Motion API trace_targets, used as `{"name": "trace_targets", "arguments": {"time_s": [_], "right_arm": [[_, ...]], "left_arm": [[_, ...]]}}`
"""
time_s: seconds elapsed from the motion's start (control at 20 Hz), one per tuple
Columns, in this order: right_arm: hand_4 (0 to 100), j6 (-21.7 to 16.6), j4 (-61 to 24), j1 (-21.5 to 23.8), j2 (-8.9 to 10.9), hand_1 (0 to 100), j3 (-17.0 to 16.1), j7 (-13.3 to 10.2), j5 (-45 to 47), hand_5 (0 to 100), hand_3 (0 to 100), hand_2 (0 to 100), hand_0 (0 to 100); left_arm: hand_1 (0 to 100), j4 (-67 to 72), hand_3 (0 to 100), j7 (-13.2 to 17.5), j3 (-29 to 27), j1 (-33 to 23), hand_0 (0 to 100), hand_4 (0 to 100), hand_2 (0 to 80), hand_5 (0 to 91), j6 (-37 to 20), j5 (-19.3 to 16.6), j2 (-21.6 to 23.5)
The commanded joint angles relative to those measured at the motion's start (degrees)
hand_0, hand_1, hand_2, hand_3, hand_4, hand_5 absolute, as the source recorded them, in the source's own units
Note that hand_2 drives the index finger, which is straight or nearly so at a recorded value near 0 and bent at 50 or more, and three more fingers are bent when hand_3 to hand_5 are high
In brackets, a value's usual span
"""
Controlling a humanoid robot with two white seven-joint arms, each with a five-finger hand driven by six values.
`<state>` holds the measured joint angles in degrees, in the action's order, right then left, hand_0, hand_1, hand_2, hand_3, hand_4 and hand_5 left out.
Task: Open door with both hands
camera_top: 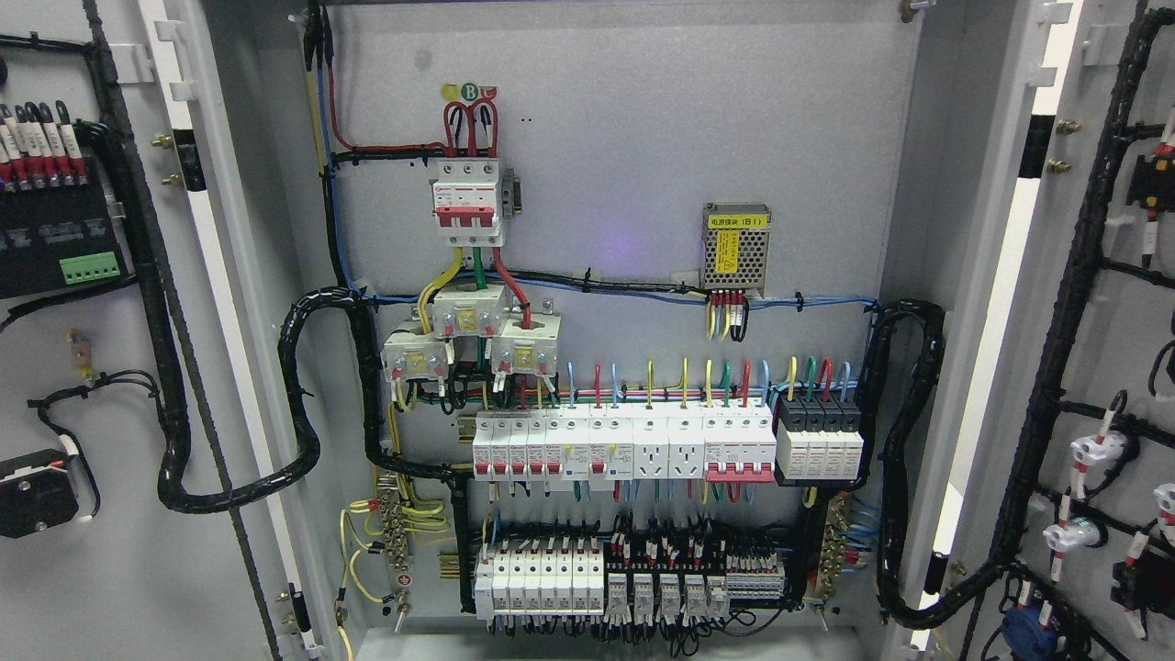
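Both grey metal cabinet doors, left (110, 386) and right (1092, 367), stood swung wide, baring the wired breaker panel (624, 275), likely for access, though neither hand showed, so their state was unknowable.

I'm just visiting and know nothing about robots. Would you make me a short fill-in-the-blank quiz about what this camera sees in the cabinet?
1. Both cabinet doors, the left door and the right door, stand ____.
2. The number of robot hands in view is ____.
3. The round green sticker above the top breaker bears the letter ____.
4. The mesh-covered power supply carries a warning label coloured ____.

Missing words: open; zero; B; yellow.
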<state>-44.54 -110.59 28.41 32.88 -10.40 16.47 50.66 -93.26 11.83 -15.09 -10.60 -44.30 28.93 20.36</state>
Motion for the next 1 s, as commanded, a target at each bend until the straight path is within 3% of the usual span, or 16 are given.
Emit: {"name": "trace_targets", "arguments": {"time_s": [0.0, 0.1, 0.25, 0.35, 0.55, 0.75, 0.95], "right_arm": [[0, 0.0, -0.5, 0.0, 0.69, 0, 8.4, 0.7, -0.7, 0, 0, 0, 38], [0, 0.1, -0.1, 0.1, 0.60, 0, 12.0, 0.7, -1.6, 0, 0, 0, 38], [0, 0.1, 1.3, 0.3, -0.19, 0, 16.5, 0.7, -5.9, 0, 0, 0, 38], [0, 0.1, 1.9, 0.6, -0.36, 0, 20.3, 0.7, -7.9, 0, 0, 0, 38], [0, 0.1, 5.6, 2.2, -1.32, 0, 26.1, 0.8, -11.5, 0, 0, 0, 38], [0, 0.1, 10.3, 4.5, -1.59, 0, 29.3, 0.7, -14.3, 0, 0, 0, 38], [0, 0.0, 15.7, 8.5, -2.73, 0, 32.8, 0.7, -14.4, 0, 0, 0, 38]], "left_arm": [[0, -8.8, 0, 0.0, 11.7, -2.8, 0, 0, 0.0, 0.0, -14.4, -4.5, -8.0], [0, -9.5, 0, 0.0, 14.3, -4.4, 0, 0, 0.0, 0.0, -14.3, -5.0, -9.5], [0, -9.8, 0, -0.1, 15.8, -7.1, 0, 0, 0.0, 0.0, -14.1, -10.8, -12.6], [0, -9.3, 0, -0.1, 17.3, -9.2, 0, 0, 0.0, 0.0, -12.7, -12.2, -14.1], [0, -6.7, 0, -0.1, 17.5, -12.0, 0, 0, 0.0, 0.0, -3.2, -13.9, -16.3], [0, -3.4, 0, -1.0, 17.4, -14.4, 0, 0, 0.0, 0.0, 7.0, -13.9, -16.4], [0, -0.8, 0, -1.0, 17.3, -17.0, 0, 0, 0.0, 0.0, 10.6, -14.1, -15.7]]}}
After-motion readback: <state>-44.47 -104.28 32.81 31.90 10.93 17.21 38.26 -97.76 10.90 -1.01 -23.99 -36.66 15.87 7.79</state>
